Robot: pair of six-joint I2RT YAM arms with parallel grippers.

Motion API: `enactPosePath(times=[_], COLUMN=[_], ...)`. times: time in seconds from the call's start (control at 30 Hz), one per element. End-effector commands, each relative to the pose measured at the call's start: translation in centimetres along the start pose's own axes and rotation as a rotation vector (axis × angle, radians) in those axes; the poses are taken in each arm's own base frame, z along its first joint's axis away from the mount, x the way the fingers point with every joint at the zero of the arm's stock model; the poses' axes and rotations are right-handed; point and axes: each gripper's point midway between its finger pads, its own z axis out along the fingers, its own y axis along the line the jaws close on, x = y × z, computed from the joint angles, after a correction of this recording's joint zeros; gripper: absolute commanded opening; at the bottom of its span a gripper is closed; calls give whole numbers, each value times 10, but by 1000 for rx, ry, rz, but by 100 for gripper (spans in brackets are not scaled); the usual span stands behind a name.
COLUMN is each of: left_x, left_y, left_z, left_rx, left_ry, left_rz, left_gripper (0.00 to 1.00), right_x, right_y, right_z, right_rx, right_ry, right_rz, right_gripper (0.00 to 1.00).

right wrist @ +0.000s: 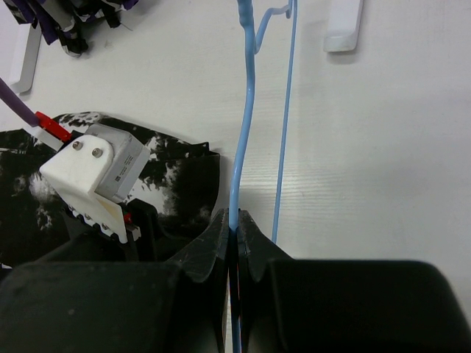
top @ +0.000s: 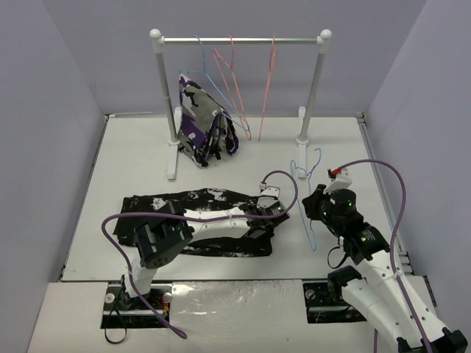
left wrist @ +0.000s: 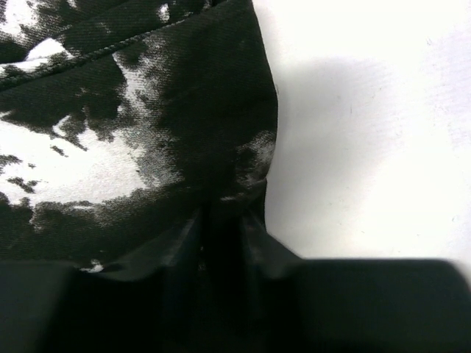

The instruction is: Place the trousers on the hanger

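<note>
The black, white-splotched trousers (top: 169,200) lie flat across the middle of the table. My left arm reaches over them. In the left wrist view my left gripper (left wrist: 221,217) is shut on the right edge of the trousers (left wrist: 147,110), with dark cloth pinched between the jaws. That left gripper (top: 263,226) sits at the trousers' right end. The light-blue hanger (top: 307,224) is held up above the table just right of them, hook pointing away. My right gripper (right wrist: 234,224) is shut on one wire of the hanger (right wrist: 249,110), close to the trousers' edge (right wrist: 184,176).
A white clothes rack (top: 239,40) stands at the back with pink-red hangers (top: 235,81) and a purple, white and black garment (top: 202,125) hanging on it. Its right foot (top: 302,140) stands just beyond the hanger's hook. Grey walls close in three sides.
</note>
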Motion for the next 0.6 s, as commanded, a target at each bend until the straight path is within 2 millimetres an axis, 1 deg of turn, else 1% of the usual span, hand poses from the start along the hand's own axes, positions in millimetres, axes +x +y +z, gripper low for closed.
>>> enactPosePath(times=[0.0, 0.03, 0.07, 0.1, 0.13, 0.17, 0.2, 0.23, 0.27, 0.37, 0.47, 0.57], left_x=[1, -5, -7, -15, -26, -34, -50, -56, -69, -96, -116, -129], left_y=[0, -1, -1, -1, -1, -1, -1, -3, -6, -16, -26, -30], left_z=[-9, -13, -15, -20, -28, -34, -44, -49, -61, -86, -105, -117], left_rx=[39, 60, 66, 96, 136, 162, 208, 234, 274, 339, 398, 427], left_ry=[28, 18, 15, -1, -25, -41, -85, -95, -129, -201, -256, -293], left_rz=[-37, -44, -46, -69, -99, -119, -157, -168, -181, -185, -198, -211], left_gripper=[7, 4, 3, 1, 0, 0, 0, 0, 0, 0, 0, 0], right_x=[-18, -18, -16, -16, -15, -14, -12, -16, -18, -22, -26, -28], right_y=[20, 24, 28, 33, 38, 43, 45, 50, 53, 60, 64, 64], right_z=[3, 3, 2, 2, 2, 1, 0, 0, 0, 1, 4, 6], right_rx=[-90, -116, -138, -166, -198, -230, -244, -269, -282, -316, -329, -327], right_ry=[-65, -62, -53, -49, -46, -39, -30, -47, -52, -61, -68, -70], right_rz=[-11, -18, -21, -28, -38, -45, -49, -55, -60, -71, -83, -91], right_gripper=[0, 0, 0, 0, 0, 0, 0, 0, 0, 0, 0, 0])
